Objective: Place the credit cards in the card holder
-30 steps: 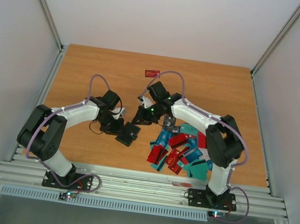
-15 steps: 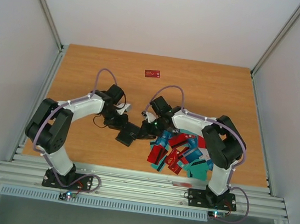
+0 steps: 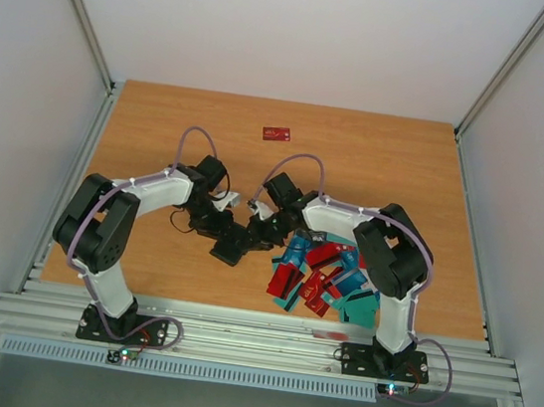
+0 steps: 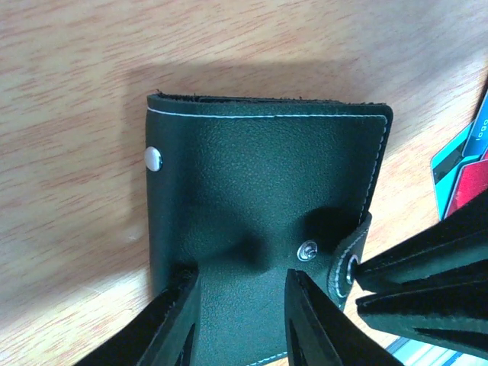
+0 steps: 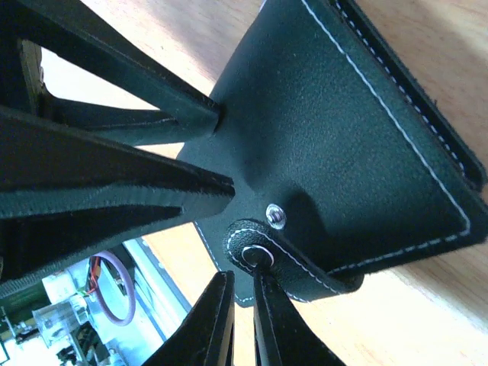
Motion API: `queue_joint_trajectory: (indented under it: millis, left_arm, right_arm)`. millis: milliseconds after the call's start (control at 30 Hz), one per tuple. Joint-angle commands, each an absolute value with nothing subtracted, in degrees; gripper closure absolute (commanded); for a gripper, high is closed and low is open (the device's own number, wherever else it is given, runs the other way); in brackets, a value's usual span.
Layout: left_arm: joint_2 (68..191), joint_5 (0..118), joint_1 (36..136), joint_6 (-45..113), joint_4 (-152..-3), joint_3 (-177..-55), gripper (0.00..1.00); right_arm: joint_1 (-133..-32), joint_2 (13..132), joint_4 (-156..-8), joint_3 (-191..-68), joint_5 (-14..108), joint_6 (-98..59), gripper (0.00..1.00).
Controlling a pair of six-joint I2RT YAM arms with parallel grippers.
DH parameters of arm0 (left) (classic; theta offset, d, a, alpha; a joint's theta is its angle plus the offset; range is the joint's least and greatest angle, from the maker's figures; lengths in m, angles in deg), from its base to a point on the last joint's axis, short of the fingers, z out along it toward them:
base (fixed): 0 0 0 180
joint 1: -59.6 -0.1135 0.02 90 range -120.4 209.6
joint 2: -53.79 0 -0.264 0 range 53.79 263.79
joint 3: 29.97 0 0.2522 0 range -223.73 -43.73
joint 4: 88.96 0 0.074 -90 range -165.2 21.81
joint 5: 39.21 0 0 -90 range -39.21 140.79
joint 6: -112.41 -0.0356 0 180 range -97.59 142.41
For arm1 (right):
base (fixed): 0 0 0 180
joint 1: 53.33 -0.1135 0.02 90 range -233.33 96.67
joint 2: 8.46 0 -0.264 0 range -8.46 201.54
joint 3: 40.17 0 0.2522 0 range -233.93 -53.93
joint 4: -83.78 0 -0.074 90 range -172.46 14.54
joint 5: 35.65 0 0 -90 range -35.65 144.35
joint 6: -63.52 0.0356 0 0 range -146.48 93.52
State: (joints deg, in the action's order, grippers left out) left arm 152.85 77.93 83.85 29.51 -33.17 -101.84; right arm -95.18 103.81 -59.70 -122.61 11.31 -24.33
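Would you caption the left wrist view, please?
Left gripper open over the black card holder; right gripper at its snap strap.

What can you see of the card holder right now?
The card holder is a dark, leather-look folding case with white edge stitching, lying flat on the wooden table, left of the credit cards. Its snap strap looks unfastened beside a metal stud. The left gripper stands open over one end; the right gripper meets the strap.
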Motion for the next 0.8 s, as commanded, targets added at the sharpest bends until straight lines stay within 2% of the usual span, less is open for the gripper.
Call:
queue_joint_trajectory:
  millis: [0,767]
  left_arm:
    - [154.32,79.51,84.21,28.77,-32.93,-102.61,0.67]
    - [154.33,80.62,84.21,28.94,-32.65,-102.44,0.68]
  right_arm:
    - [-95.62,105.19,-60.11,-124.78,10.18,-24.23,0.90]
    - [-95.63,110.81,-60.09,-126.84,9.62,-25.33,0.90]
